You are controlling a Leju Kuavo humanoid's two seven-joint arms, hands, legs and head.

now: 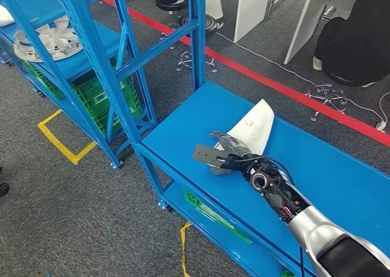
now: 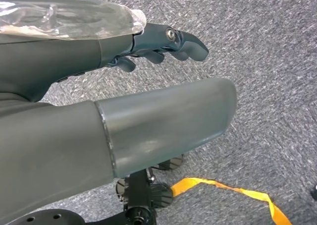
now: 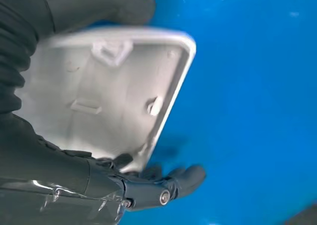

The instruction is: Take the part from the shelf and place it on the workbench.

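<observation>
Right robot hand: the right robot hand (image 1: 228, 155) reaches out over the blue surface on a silver arm with exposed dark wrist parts; its thick grey thumb and dark fingers (image 3: 176, 178) close around the near end of the white part, gripping it.
Part: a white moulded plastic shell (image 1: 251, 129), roughly triangular with rounded corners and a raised rim. In the right wrist view its hollow inner side (image 3: 112, 96) faces the camera, with small moulded clips, a short rib and a round peg inside. It is tilted, its far end low over the blue surface; I cannot tell whether that end touches.
Left robot hand: the left robot hand (image 2: 164, 44) hangs over the grey carpet, dark fingers lightly curled and apart, holding nothing.
Surface: a flat blue metal bench top (image 1: 331, 173) with a blue lower shelf beneath it, where a green strip lies.
Shelf: a blue steel rack (image 1: 99, 63) stands to the left of the surface, its corner post just beside the bench's far left corner. A white fan-like wheel (image 1: 50, 39) lies on its upper level and a green plastic crate (image 1: 103, 100) sits below.
Floor: grey carpet (image 1: 69, 210) with yellow tape (image 1: 60, 144) marking a corner, and a red line (image 1: 285, 89) running beyond the surface.
Person: someone in dark clothing (image 1: 359, 33) sits beyond the red line at the far right.
</observation>
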